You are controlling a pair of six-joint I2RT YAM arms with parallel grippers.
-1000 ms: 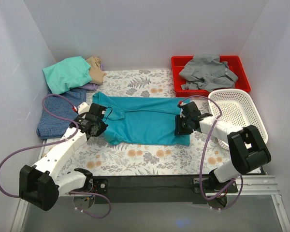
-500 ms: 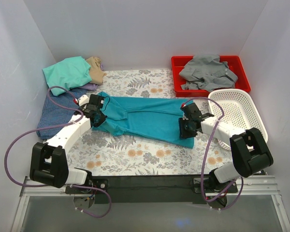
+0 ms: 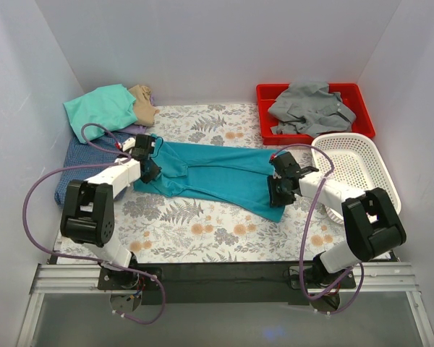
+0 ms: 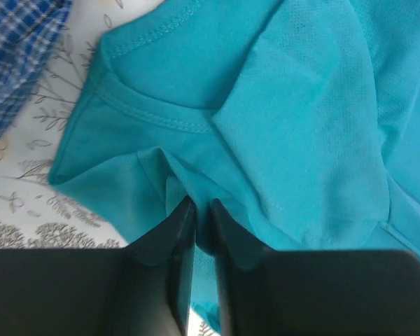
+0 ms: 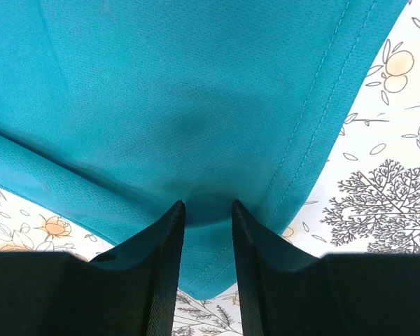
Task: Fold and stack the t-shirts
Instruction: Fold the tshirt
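A deep-teal t-shirt lies stretched slantwise across the floral table, collar end at the left, hem end at the right. My left gripper is opening round a pinch of cloth just below the collar; in the left wrist view the gripper has its jaws slightly apart round the teal fold. My right gripper is part open over the hem corner. In the right wrist view the gripper has teal cloth running between its narrowly spaced jaws.
Mint green, tan and lilac shirts are piled at the back left. A blue-checked one lies beside the left gripper. A grey shirt fills the red tray. A white mesh basket stands at the right.
My left gripper has moved back with the collar end. The shirt has gone from a flat rectangle to a narrower slanted strip. The right gripper has shifted slightly nearer.
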